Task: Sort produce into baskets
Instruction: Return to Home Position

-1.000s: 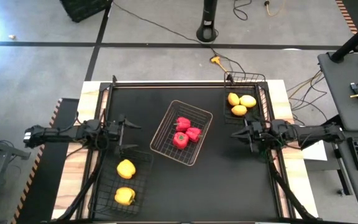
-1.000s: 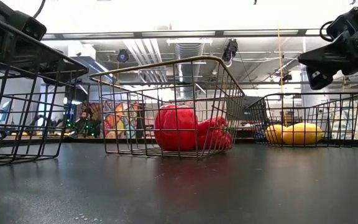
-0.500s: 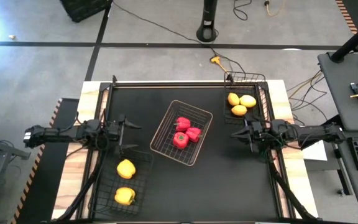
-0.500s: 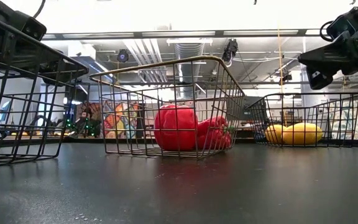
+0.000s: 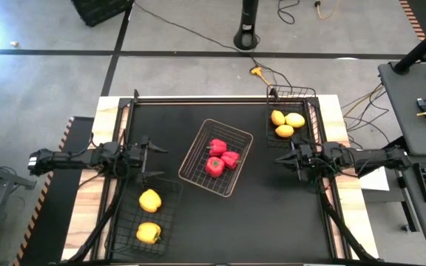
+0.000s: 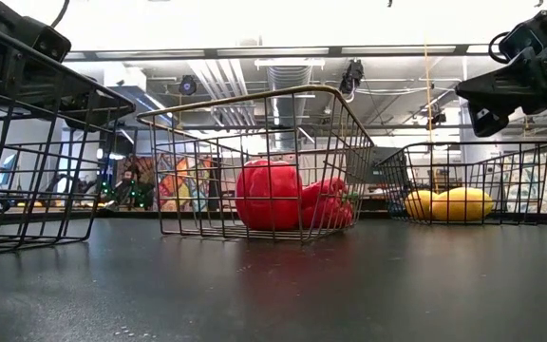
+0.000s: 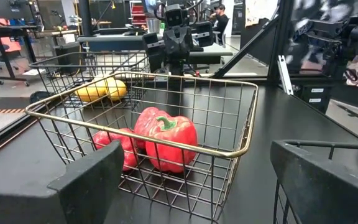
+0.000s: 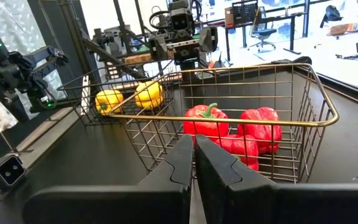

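While the left gripper (image 5: 157, 162) hung wide open and empty at the tabletop's (image 5: 272, 214) left edge, the right gripper (image 5: 279, 158) hung closed on nothing at its right edge. Red peppers (image 5: 217, 164) lay in the central pale basket (image 5: 195, 148), yellow peppers (image 5: 149, 200) in the near-left black basket (image 5: 166, 219), lemons (image 5: 285, 131) in the far-right black basket (image 5: 302, 96).

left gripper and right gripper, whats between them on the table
In the high view, the pale wire basket with three red peppers sits between the open left gripper and the shut right gripper.
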